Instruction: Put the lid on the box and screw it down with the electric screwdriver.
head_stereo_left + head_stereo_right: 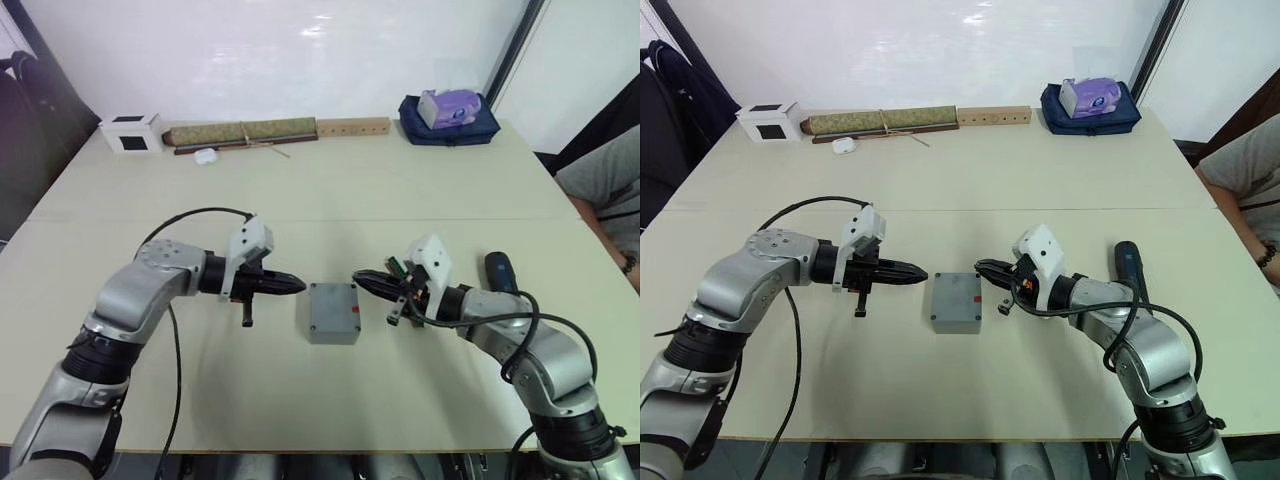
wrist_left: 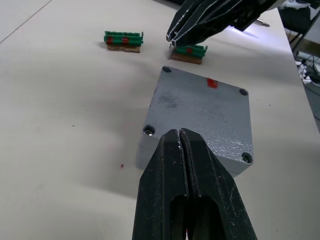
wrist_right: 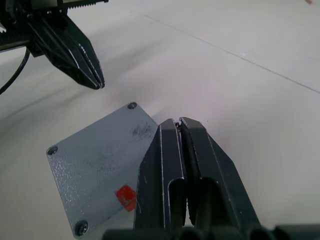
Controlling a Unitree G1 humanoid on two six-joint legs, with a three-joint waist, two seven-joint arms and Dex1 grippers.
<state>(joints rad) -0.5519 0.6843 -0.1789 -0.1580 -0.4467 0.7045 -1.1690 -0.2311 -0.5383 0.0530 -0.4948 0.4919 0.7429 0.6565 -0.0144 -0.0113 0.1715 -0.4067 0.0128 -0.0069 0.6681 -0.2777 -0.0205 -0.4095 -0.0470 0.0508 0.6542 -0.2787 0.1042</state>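
The grey box (image 1: pixel 332 338) stands mid-table with the lid (image 1: pixel 333 306) lying flat on top. Screw heads show in the lid's corners and a small red mark sits near one edge. My left gripper (image 1: pixel 300 285) is shut and empty, its tip just left of the box and level with the lid (image 2: pixel 200 107). On the opposite side my right gripper (image 1: pixel 358 277) is also shut with nothing held, pointing at the box's right edge. The electric screwdriver (image 1: pixel 500 271), black with a blue middle, lies on the table beside my right forearm.
Two green strips (image 2: pixel 123 40) (image 2: pixel 190 51) lie on the table beyond the box, near the right gripper. Along the far edge are a white box (image 1: pixel 131 132), a rolled mat (image 1: pixel 240 133), a wooden strip (image 1: pixel 352 127) and a blue bag (image 1: pixel 448 118). A person (image 1: pixel 605 190) sits at the right.
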